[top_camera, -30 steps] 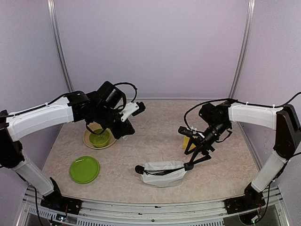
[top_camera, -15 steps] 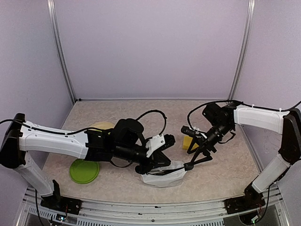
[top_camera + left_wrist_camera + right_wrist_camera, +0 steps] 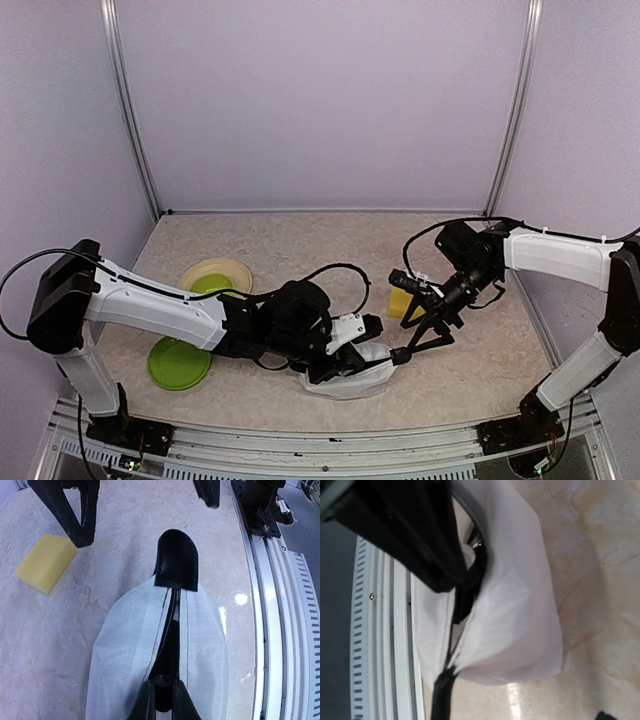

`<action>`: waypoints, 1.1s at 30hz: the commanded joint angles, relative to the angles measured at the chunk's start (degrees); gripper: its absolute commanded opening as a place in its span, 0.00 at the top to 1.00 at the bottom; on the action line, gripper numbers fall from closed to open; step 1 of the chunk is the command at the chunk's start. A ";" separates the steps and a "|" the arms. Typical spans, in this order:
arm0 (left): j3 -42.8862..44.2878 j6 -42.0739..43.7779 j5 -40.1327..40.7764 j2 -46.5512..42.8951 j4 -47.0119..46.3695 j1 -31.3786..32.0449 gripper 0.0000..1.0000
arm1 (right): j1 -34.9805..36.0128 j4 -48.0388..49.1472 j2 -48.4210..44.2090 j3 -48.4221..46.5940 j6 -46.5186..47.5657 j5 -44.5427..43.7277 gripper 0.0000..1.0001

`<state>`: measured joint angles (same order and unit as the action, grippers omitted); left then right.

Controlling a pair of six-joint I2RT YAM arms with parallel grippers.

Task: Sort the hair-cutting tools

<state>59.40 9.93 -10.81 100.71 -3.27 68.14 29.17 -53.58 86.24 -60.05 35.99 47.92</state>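
From above, the left gripper (image 3: 343, 352) sits on the white pouch (image 3: 368, 376) at the near middle, the right gripper (image 3: 422, 336) just right of it; no hair tools show, probably inside; left wrist: fingers (image 3: 146, 703) closed above the pouch, right fingers (image 3: 75, 515) spread wide past the black end tab (image 3: 176, 560); right wrist: zip (image 3: 465, 600) partly open; clamp that tab, then pull straight.

Pouch (image 3: 366, 372), sponge (image 3: 399, 303), plate (image 3: 178, 363) on table (image 3: 300, 250)

Hair-cutting tools lie hidden — 1 pale glint (image 3: 469, 551) inside the unzipped pouch (image 3: 520, 605), unidentifiable.
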 commanded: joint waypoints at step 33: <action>-12.16 -18.46 51.90 -20.79 -17.10 -5.07 0.02 | -5.69 23.68 0.45 4.58 2.06 -24.30 0.56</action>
<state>50.24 -5.56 27.97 81.89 -9.17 64.10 23.46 -32.23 84.93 -58.08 34.87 25.39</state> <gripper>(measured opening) 0.923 0.465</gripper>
